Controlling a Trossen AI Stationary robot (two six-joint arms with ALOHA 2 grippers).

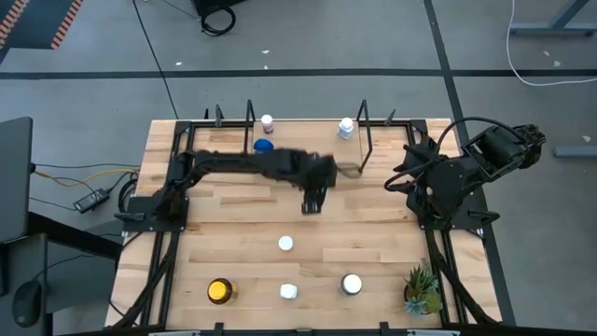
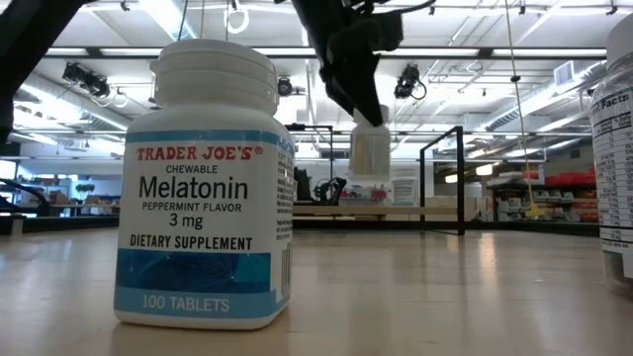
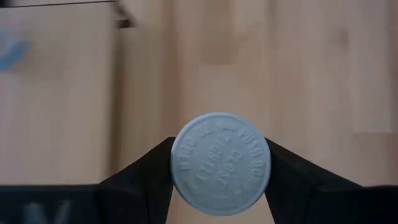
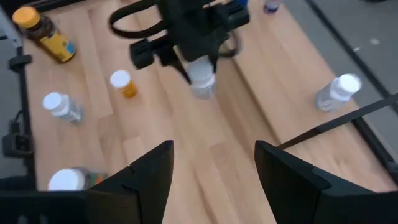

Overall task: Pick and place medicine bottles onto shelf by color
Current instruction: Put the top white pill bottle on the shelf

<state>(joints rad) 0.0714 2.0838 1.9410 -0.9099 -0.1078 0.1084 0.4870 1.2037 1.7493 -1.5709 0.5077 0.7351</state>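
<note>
While your left gripper pinches a white-capped bottle by its cap, it hangs clear above the table near the shelf, likely for carrying across. Right gripper waits spread, empty, at the table's right side.

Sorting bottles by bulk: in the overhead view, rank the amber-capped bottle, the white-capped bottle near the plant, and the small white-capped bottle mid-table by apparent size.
1. Amber-capped bottle and white-capped bottle near the plant: look alike, unranked.
2. Small white-capped bottle mid-table.
</note>
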